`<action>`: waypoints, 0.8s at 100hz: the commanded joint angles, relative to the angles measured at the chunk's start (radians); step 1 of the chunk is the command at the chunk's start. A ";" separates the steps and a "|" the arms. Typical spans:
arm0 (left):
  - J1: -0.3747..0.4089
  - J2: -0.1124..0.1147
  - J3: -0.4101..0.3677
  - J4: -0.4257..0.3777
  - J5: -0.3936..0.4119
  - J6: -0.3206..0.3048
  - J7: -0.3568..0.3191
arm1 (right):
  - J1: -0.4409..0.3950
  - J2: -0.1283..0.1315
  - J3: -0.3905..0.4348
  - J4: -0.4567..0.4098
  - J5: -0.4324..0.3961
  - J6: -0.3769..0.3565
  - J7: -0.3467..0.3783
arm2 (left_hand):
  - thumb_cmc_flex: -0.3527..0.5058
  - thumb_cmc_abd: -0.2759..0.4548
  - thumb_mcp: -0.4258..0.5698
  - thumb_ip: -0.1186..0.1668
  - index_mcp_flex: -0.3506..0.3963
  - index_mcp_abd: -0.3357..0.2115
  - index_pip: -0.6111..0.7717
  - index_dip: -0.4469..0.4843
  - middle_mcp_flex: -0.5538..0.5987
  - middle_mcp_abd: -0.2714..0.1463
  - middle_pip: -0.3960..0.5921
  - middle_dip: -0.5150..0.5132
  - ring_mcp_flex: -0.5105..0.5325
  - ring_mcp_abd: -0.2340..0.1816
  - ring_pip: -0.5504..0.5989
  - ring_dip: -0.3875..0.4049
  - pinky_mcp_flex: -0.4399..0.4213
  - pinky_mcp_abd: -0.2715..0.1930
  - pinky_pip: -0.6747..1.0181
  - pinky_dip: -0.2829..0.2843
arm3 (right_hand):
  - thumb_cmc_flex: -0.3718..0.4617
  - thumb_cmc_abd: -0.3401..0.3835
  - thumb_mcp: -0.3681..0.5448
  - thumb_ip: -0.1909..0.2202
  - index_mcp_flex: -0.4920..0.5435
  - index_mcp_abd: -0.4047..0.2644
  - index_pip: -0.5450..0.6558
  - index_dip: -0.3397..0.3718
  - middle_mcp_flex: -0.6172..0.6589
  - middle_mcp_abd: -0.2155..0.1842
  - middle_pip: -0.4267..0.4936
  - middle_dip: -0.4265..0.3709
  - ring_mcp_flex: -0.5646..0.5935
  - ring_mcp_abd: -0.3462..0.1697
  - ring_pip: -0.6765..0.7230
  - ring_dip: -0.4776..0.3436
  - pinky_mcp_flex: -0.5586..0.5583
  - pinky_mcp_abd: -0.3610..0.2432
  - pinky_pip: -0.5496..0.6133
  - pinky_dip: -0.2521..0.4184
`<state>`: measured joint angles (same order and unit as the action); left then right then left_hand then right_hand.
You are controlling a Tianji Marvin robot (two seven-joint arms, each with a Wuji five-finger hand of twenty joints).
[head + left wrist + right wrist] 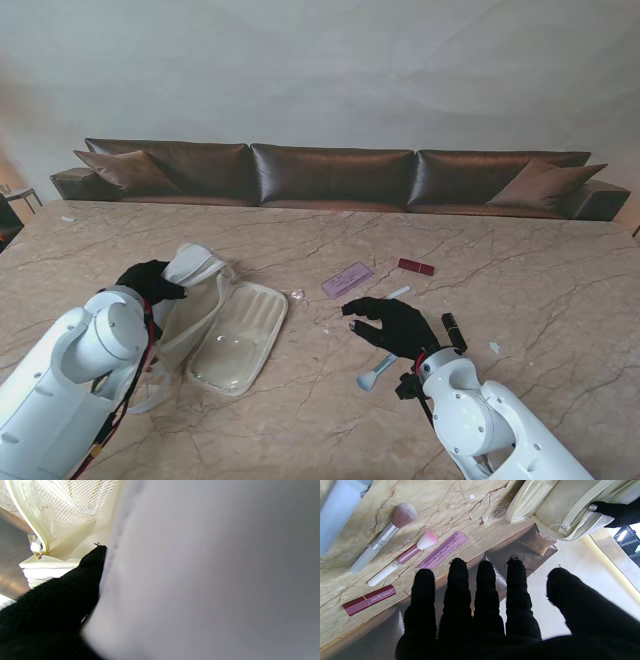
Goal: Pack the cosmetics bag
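Cosmetics bag (238,337) lies unzipped on the marble table (520,290); left hand (150,281) clamped on its raised flap at the bag's far-left edge. Right hand (392,323) hovers right of the bag, fingers (456,580) spread, empty, over what's prob. a brush (376,373); pink case (346,280) and red case (416,267) farther right of bag.

A long brown leather sofa (330,175) with two loose cushions (115,168) stands against a plain pale wall (320,70), behind the veined marble table (520,290).
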<state>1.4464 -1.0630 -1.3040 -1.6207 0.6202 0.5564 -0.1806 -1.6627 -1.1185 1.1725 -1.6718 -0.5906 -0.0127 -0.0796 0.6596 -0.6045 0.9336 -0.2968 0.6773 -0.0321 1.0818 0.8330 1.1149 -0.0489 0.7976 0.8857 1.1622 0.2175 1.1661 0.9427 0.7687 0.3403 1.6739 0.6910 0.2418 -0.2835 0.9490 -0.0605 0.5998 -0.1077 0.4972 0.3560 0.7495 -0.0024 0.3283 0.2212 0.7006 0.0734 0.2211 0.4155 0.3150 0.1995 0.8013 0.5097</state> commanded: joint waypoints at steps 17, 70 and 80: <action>-0.033 -0.041 0.081 -0.030 -0.043 0.090 0.045 | 0.019 0.007 0.016 0.005 -0.007 -0.011 0.035 | 0.074 0.037 0.158 0.038 0.070 -0.148 0.138 0.030 0.120 -0.120 0.120 0.017 0.102 -0.049 0.037 -0.033 0.106 -0.016 0.115 -0.072 | -0.028 0.024 -0.016 0.008 -0.003 -0.007 0.011 0.024 -0.017 -0.001 0.021 0.006 0.002 -0.015 0.011 0.006 0.005 -0.010 0.004 0.014; -0.059 -0.081 0.194 -0.036 -0.135 0.217 0.136 | 0.181 0.041 0.026 0.080 -0.074 -0.052 0.193 | 0.075 0.038 0.156 0.051 0.066 -0.139 0.126 0.014 0.129 -0.135 0.094 0.003 0.106 -0.057 0.100 -0.122 0.183 -0.033 0.144 -0.185 | -0.032 0.020 0.000 0.005 -0.012 0.001 0.012 0.022 -0.019 0.002 0.030 0.011 0.009 -0.017 0.020 0.006 0.043 -0.078 0.001 -0.023; -0.064 -0.078 0.218 -0.041 -0.121 0.223 0.130 | 0.220 0.047 0.013 0.101 -0.108 -0.068 0.208 | 0.070 0.043 0.151 0.052 0.066 -0.150 0.122 0.011 0.127 -0.137 0.093 0.004 0.105 -0.060 0.094 -0.126 0.176 -0.036 0.144 -0.186 | -0.034 0.019 0.002 0.007 -0.017 0.005 0.012 0.022 -0.017 0.004 0.033 0.012 0.012 -0.017 0.022 0.005 0.045 -0.079 0.003 -0.028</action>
<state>1.3802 -1.1308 -1.1046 -1.6403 0.4832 0.7781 -0.0288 -1.4673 -1.0762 1.1901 -1.5755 -0.7194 -0.0698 0.1267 0.6444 -0.6259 0.9619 -0.2972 0.6992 -0.0337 1.0877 0.8316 1.1440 -0.0489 0.7980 0.8752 1.2113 0.1894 1.2158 0.8273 0.9300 0.3104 1.7096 0.5209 0.2418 -0.2836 0.9490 -0.0605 0.6000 -0.1077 0.5070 0.3645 0.7495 -0.0024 0.3386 0.2229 0.7121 0.0734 0.2350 0.4170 0.3631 0.1448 0.8011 0.4926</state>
